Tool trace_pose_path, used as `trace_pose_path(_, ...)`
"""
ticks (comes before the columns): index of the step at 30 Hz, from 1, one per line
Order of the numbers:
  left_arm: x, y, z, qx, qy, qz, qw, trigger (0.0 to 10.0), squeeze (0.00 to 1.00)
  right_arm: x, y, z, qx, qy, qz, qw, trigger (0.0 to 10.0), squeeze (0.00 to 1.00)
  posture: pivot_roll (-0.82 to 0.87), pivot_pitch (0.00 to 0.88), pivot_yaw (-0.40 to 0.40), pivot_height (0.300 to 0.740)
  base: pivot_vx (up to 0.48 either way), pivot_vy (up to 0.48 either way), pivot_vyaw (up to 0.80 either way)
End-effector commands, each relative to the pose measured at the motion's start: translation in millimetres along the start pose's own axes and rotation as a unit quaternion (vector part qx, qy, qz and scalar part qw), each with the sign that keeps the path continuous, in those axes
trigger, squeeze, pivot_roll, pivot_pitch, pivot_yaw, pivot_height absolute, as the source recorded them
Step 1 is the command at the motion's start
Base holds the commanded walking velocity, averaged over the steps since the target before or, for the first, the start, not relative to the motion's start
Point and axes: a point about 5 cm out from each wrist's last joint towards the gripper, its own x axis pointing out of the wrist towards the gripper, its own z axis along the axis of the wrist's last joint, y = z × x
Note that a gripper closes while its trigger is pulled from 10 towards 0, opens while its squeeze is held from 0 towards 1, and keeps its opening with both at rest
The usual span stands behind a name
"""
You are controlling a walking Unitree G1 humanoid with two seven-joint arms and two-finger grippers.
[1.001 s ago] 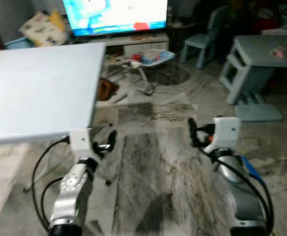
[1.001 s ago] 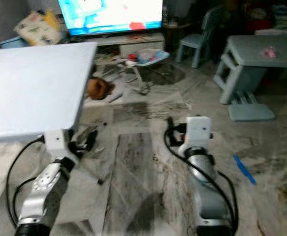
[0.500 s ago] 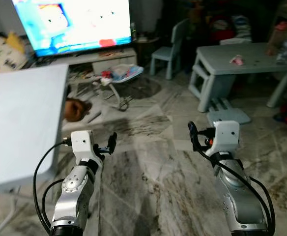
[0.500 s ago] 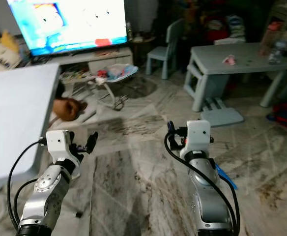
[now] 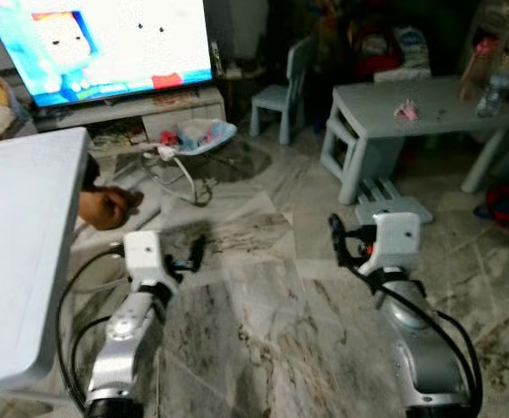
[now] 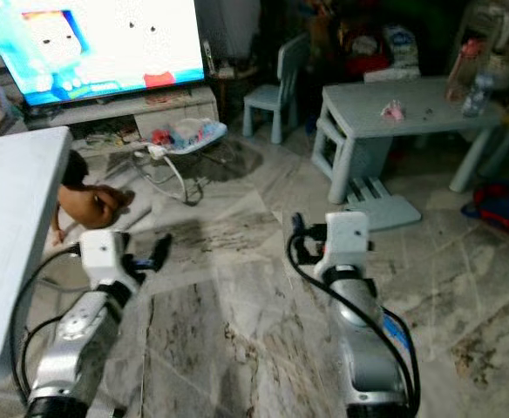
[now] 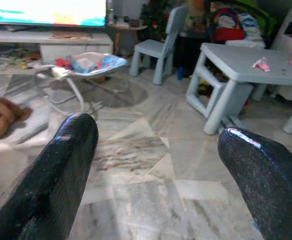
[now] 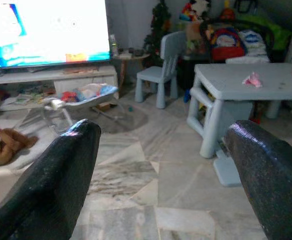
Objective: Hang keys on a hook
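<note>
Left tool (image 5: pixel 195 252) lower left of frame, fingers spread, empty. Right tool (image 5: pixel 335 239) lower centre-right, spread, empty. Both over marble floor (image 5: pixel 263 313); white tabletop (image 5: pixel 15 244) far left.

Dim room, overexposed television (image 5: pixel 98 43) glare blows out upper left; head views soft with slight blur, far corners dark; wrist views sharper.
</note>
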Motion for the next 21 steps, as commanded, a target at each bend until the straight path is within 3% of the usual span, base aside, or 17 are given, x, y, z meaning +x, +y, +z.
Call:
trace_pose_path(1,2.3,-2.9,-6,0.004,0.019,-0.003,1.000,10.0,0.00,-0.8,-6.4,-1,-0.005,0.002,-0.011,1.000,10.0,0.00,-0.07,0.000,0.065,0.740,0.000,0.000,0.00)
trace_pose_path(11,0.1,17.4,-28,0.021,0.072,0.018,0.997,10.0,0.00,-3.0,-13.2,-24,-0.005,0.044,-0.021,0.999,10.0,0.00,-0.07,0.000,0.063,0.740,0.000,0.000,0.00)
trace_pose_path(21,16.8,34.6,-15,0.036,0.070,0.037,0.996,10.0,0.00,20.1,-32.7,-21,-0.017,0.041,-0.035,0.998,10.0,0.00,-0.05,0.000,0.053,0.740,0.000,0.000,0.00)
